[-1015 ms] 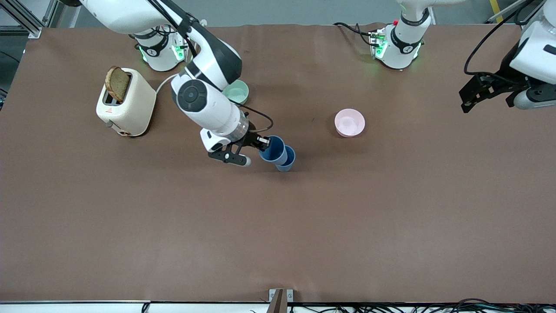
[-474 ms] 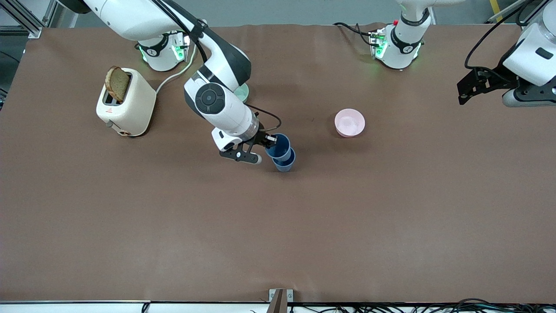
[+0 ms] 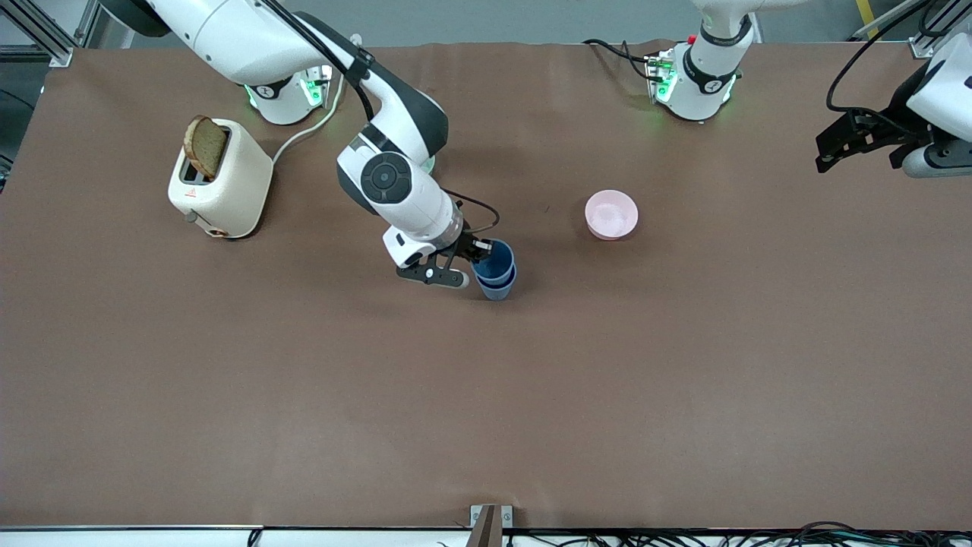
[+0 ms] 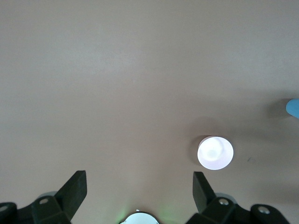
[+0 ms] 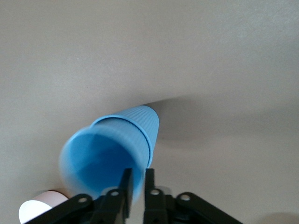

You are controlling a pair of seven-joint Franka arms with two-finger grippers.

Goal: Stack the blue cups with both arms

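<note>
The upper blue cup [image 3: 493, 259] is pinched at its rim by the right gripper [image 3: 468, 254], nested in the lower blue cup [image 3: 497, 289]. The pink bowl [image 3: 610, 214] and the toaster [image 3: 220, 178] are placed well apart from them. The left gripper [image 3: 835, 148] is spread over the table [image 3: 486, 395] edge, waiting.

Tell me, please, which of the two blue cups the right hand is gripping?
The upper blue cup, pinched at its rim by the right hand and partly nested in the lower blue cup, which stands on the table untouched.

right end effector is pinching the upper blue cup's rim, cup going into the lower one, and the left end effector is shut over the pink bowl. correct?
Not quite. The right end effector does pinch the upper blue cup by its rim as it enters the lower blue cup. But the left end effector is open, fingers wide apart in the left wrist view, and waits up over the left arm's end of the table, not over the pink bowl.
</note>
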